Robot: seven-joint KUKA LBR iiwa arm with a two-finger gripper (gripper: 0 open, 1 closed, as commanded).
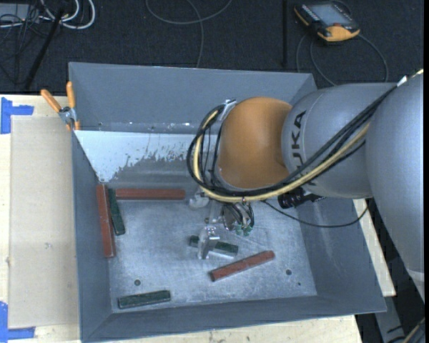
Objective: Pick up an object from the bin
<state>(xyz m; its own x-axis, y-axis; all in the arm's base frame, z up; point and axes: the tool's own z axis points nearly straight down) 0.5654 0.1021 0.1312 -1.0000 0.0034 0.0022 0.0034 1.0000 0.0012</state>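
Hovering with the tool at a green bar in the middle of the bin, near a red bar; unable to tell if clenched or released. Calling for straddling its narrow width, centred.

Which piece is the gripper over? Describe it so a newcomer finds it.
Mid-floor in the grey bin, the gripper hangs over a short dark green bar. A slanted reddish-brown bar lies just in front of it; the other green bars lie by the left wall and front-left corner.
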